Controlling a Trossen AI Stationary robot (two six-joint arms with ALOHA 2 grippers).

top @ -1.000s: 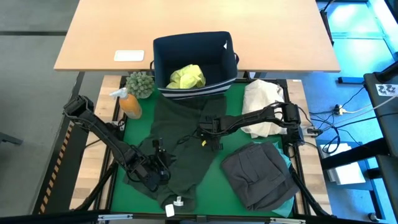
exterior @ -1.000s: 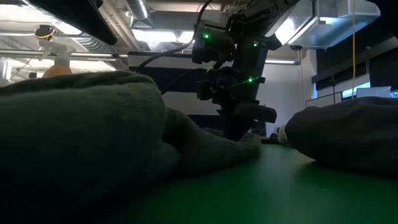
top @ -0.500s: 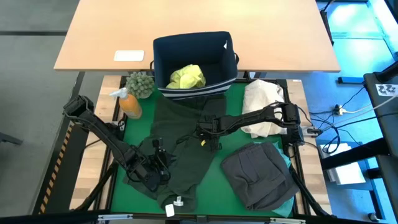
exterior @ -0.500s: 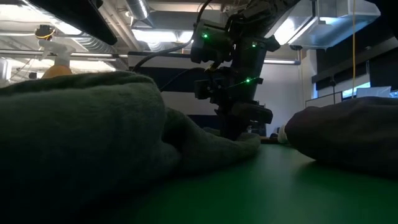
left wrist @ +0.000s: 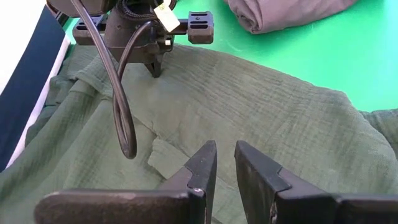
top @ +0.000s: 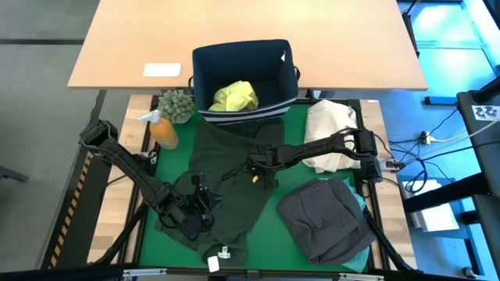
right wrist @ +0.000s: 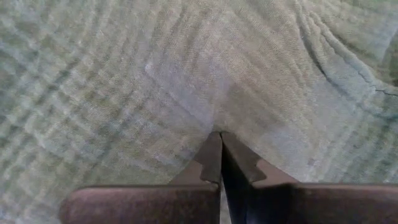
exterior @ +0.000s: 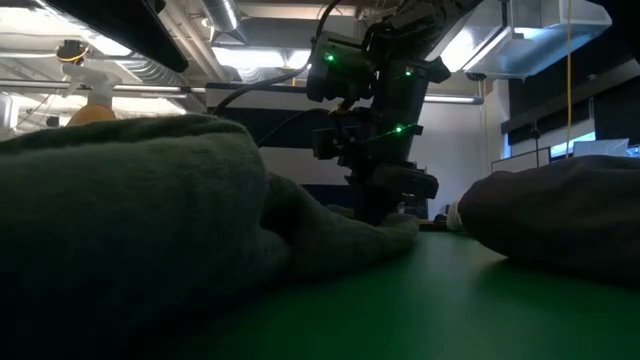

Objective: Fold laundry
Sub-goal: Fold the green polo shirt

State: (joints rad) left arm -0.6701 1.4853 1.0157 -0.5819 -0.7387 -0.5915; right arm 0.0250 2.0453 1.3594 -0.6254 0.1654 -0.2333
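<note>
A dark olive garment (top: 230,183) lies spread on the green mat (top: 273,250) in the middle of the table. My right gripper (top: 261,172) stands shut on its middle part, pointing steeply down; the left wrist view shows it (left wrist: 155,68) from the front. My left gripper (top: 201,204) is over the garment's left part, slanting down, with only a narrow gap between its fingers (left wrist: 225,152). A folded charcoal grey garment (top: 324,218) rests on a turquoise one (top: 362,251) at the near right. A yellow-green shirt (top: 234,95) lies in the navy bin (top: 281,58). My left gripper has olive cloth (left wrist: 225,186) showing in the narrow gap between its fingers. The cloth lies below the fingers, and the gripper holds nothing. My right gripper presses its shut fingertips (right wrist: 211,146) down on the garment's flat middle (right wrist: 217,121). It comes from above, and the cloth stays on the mat.
The navy bin stands at the far edge of the mat. A cream cloth bundle (top: 330,129) lies at the far right. An orange bottle (top: 162,129) and a small plant (top: 176,104) stand at the far left. The mat shows bare between the two garments.
</note>
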